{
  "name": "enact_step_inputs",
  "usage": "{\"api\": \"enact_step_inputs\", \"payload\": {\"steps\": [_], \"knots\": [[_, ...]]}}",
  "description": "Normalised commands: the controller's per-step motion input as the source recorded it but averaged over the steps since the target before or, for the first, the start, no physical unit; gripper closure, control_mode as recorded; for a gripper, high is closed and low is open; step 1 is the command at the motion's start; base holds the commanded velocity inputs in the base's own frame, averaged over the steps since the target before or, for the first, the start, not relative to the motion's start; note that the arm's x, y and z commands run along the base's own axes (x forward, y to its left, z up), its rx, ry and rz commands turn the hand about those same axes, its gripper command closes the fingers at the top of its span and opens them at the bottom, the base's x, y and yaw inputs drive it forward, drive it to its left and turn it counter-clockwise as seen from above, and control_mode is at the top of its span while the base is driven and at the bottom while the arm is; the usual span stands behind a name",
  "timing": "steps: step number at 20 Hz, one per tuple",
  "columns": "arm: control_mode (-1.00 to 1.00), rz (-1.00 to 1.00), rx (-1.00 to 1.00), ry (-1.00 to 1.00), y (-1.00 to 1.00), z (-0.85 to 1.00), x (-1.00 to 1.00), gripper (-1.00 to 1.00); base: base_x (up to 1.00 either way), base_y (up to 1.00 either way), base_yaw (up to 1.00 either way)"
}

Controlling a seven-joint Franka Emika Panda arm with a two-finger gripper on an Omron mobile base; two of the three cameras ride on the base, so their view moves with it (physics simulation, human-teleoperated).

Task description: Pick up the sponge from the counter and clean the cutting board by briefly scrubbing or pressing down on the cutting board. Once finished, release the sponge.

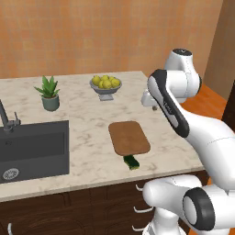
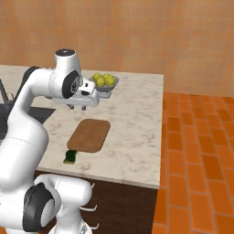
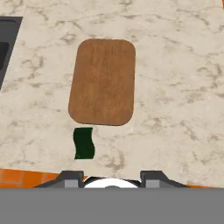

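The brown wooden cutting board (image 1: 129, 137) (image 2: 89, 135) (image 3: 103, 82) lies flat on the beige marbled counter (image 1: 92, 124). Just off its near short edge, close to the counter's front edge, rests the small dark green sponge (image 1: 131, 162) (image 2: 70, 156) (image 3: 83, 143); it touches or nearly touches the board. My gripper (image 1: 154, 109) (image 2: 77, 108) (image 3: 112, 177) hangs high above the counter, roughly over the board's near end, pointing down. It is open, its fingertips (image 3: 72, 177) wide apart with nothing between them.
A bowl of lemons (image 1: 106, 86) (image 2: 105, 82) stands behind the board, and a potted plant (image 1: 49, 93) farther left. The dark sink (image 1: 34, 149) with its faucet (image 1: 7, 119) is inset at the left. Orange tiled floor (image 2: 196, 151) lies past the counter's right end.
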Motion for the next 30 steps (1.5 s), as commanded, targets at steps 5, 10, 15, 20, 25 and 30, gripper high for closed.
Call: {"api": "enact_step_inputs", "payload": {"steps": [5,10,15,20,25,30], "knots": [[-1.0,0.0,0.0,0.05,0.09,-0.36,0.01,-1.0,0.0,0.0,0.0],[-1.0,0.0,0.03,0.15,0.41,-0.95,0.08,-1.0,0.0,0.0,0.0],[-1.0,0.0,0.03,0.1,0.46,-0.83,0.03,-1.0,0.0,0.0,0.0],[-1.0,0.0,0.0,0.02,0.44,-0.74,0.0,-1.0,0.0,0.0,0.0],[-1.0,0.01,0.0,0.0,0.19,-0.57,0.0,-1.0,0.0,0.0,0.0],[-1.0,0.0,0.0,0.0,0.01,-0.54,0.0,-1.0,0.0,0.0,0.0]]}}
